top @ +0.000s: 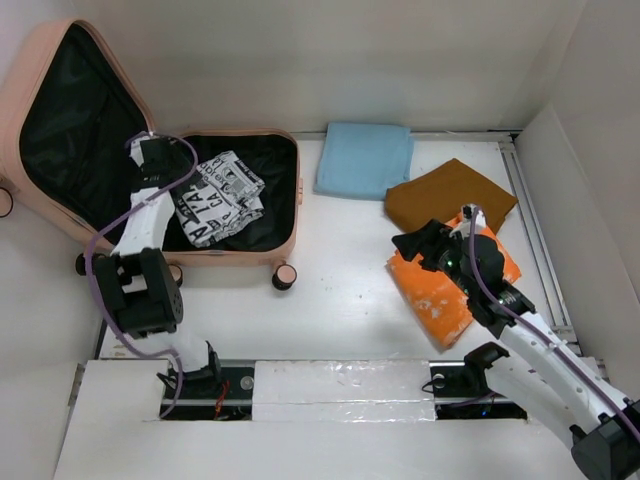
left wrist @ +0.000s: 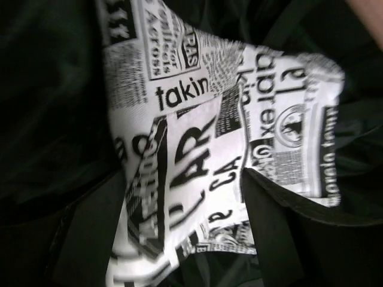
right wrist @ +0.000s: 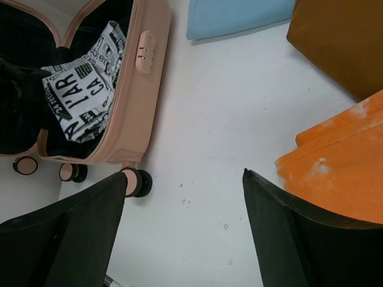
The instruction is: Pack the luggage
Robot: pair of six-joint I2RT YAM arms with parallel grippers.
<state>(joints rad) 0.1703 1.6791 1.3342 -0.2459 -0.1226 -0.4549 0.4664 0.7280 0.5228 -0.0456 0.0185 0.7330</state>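
Early days tbh: the luggage [top: 296,190] lies open at the table's far left with only the newsprint cloth [top: 220,195] inside (left gripper [left wrist: 182,191] spread wide over it, gripping nothing), while the blue cloth [top: 365,158], brown cloth [top: 450,195] and orange cloth [top: 440,295] wait outside by the right gripper [right wrist: 184,174], likewise spread and empty.

Robot lab cell; white panel walls [top: 400,60] beyond the right gripper [top: 415,245]; white table [top: 340,280] beneath it; purple cable [top: 92,262] trailing behind the left gripper [top: 160,160].
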